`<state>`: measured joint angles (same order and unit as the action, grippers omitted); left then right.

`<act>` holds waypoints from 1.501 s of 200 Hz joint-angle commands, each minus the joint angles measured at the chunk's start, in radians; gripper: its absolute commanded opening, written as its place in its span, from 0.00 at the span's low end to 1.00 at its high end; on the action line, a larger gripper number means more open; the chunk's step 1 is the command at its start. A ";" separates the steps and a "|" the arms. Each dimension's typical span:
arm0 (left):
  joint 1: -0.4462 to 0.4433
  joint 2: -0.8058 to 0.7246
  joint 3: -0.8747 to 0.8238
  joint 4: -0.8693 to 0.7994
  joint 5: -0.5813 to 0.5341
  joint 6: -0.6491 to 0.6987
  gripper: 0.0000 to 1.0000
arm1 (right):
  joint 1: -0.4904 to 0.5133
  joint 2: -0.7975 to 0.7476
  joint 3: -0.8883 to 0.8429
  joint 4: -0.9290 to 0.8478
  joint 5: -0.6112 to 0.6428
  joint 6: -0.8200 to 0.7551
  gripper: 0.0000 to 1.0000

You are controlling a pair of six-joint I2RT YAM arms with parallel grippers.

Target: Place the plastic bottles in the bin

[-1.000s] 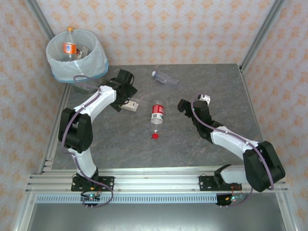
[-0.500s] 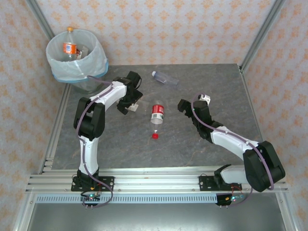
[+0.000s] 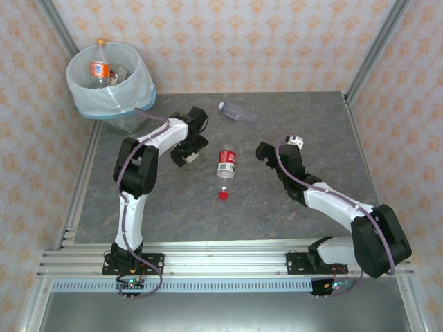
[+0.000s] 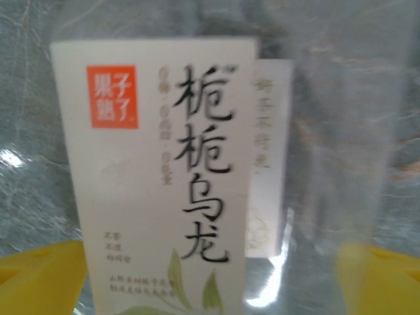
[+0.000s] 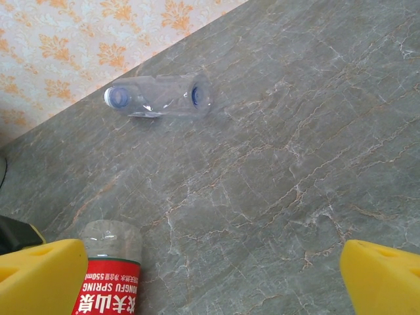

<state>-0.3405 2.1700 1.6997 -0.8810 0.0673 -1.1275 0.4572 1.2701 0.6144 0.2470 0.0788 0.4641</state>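
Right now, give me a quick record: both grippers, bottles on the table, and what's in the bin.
left gripper: open, fingers either side of white-green-label bottle
right gripper: open, empty, beside red-label bottle
also on table: clear blue-cap bottle
bin: orange-label bottle inside

I read this as a lab test cell: aluminium framing (image 3: 374,48) holds wallpaper-print panels (image 3: 242,41) round a grey marbled table (image 3: 311,124) with a slotted mounting rail (image 3: 228,261) at its near edge.
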 commanded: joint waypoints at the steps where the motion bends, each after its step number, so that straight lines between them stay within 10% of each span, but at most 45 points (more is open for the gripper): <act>1: -0.001 -0.056 -0.055 0.025 -0.054 0.136 0.96 | -0.007 -0.011 -0.007 0.013 0.010 0.003 0.99; 131: 0.058 -0.096 -0.152 0.140 -0.116 0.474 0.92 | -0.006 0.025 0.018 0.009 -0.004 -0.007 0.99; 300: 0.058 -0.180 -0.208 0.250 -0.078 0.532 0.29 | -0.007 0.056 0.047 0.001 -0.020 0.005 0.99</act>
<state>-0.2790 2.0670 1.5230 -0.6556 0.0151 -0.6212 0.4572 1.3212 0.6334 0.2466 0.0616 0.4606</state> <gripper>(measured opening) 0.571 0.992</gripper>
